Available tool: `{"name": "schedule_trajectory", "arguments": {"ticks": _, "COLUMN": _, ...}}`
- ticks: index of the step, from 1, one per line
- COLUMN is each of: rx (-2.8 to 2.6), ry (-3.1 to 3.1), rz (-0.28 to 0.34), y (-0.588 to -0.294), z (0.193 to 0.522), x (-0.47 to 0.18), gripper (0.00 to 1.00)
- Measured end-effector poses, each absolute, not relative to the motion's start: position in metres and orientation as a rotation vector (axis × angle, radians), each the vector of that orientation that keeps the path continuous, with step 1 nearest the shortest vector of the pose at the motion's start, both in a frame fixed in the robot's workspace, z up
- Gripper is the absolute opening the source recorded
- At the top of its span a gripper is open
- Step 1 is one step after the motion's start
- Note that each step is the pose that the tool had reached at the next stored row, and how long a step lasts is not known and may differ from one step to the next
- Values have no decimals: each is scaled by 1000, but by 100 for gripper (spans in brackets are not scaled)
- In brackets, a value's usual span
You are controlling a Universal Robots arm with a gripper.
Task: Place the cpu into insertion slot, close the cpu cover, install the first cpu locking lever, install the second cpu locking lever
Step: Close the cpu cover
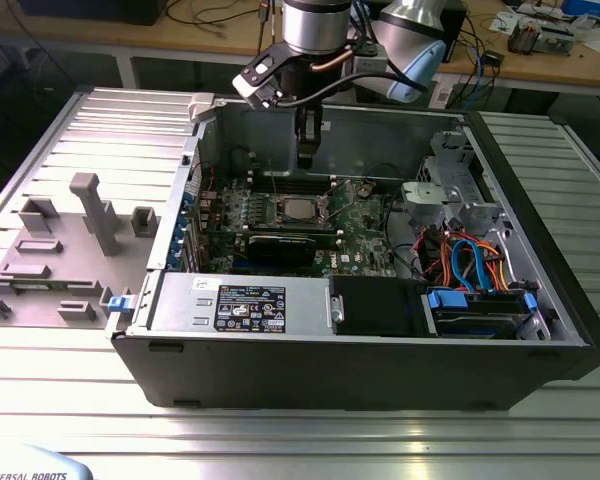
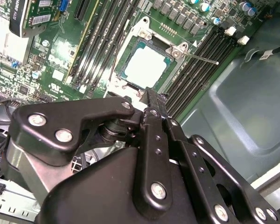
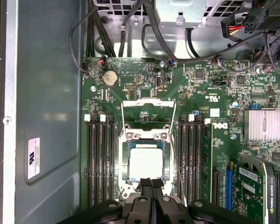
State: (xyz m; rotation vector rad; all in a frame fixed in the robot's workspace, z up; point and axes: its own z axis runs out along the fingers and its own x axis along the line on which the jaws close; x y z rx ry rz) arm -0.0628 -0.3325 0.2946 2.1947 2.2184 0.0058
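Inside the open case (image 1: 280, 375), you see the cpu (image 3: 146, 161) lying flat in the insertion slot (image 3: 144, 138) — the cpu cover (image 3: 148, 103) stands swung back off it — with your gripper (image 3: 151, 182) above the slot's edge, fingers pressed together on nothing

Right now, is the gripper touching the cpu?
Apart. In the exterior view the gripper hangs above the cpu, with a clear gap between them.

One cpu (image 3: 146, 161), one insertion slot (image 3: 126, 163), one cpu cover (image 3: 148, 101), one gripper (image 3: 150, 183)
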Motion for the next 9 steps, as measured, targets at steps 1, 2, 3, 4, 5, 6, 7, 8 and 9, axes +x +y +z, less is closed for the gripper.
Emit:
{"name": "schedule_trajectory", "arguments": {"ticks": 1, "rx": 2195, "ry": 2219, "rz": 6, "y": -332, "z": 295, "x": -62, "gripper": 11}}
{"name": "schedule_trajectory", "arguments": {"ticks": 2, "rx": 2195, "ry": 2219, "rz": 6, "y": -333, "z": 295, "x": -62, "gripper": 11}}
{"name": "schedule_trajectory", "arguments": {"ticks": 3, "rx": 2195, "ry": 2219, "rz": 5, "y": -333, "z": 295, "x": -60, "gripper": 11}}
{"name": "schedule_trajectory", "arguments": {"ticks": 4, "rx": 2195, "ry": 2219, "rz": 6, "y": -333, "z": 295, "x": -59, "gripper": 11}}
{"name": "schedule_trajectory", "arguments": {"ticks": 5, "rx": 2195, "ry": 2219, "rz": 6, "y": -333, "z": 295, "x": -58, "gripper": 11}}
{"name": "schedule_trajectory", "arguments": {"ticks": 6, "rx": 2195, "ry": 2219, "rz": 6, "y": -333, "z": 295, "x": -57, "gripper": 11}}
{"name": "schedule_trajectory", "arguments": {"ticks": 7, "rx": 2195, "ry": 2219, "rz": 6, "y": -333, "z": 295, "x": -56, "gripper": 11}}
{"name": "schedule_trajectory", "arguments": {"ticks": 8, "rx": 2195, "ry": 2219, "rz": 6, "y": -332, "z": 295, "x": -55, "gripper": 11}}
{"name": "schedule_trajectory", "arguments": {"ticks": 9, "rx": 2195, "ry": 2218, "rz": 6, "y": -333, "z": 295, "x": -55, "gripper": 11}}
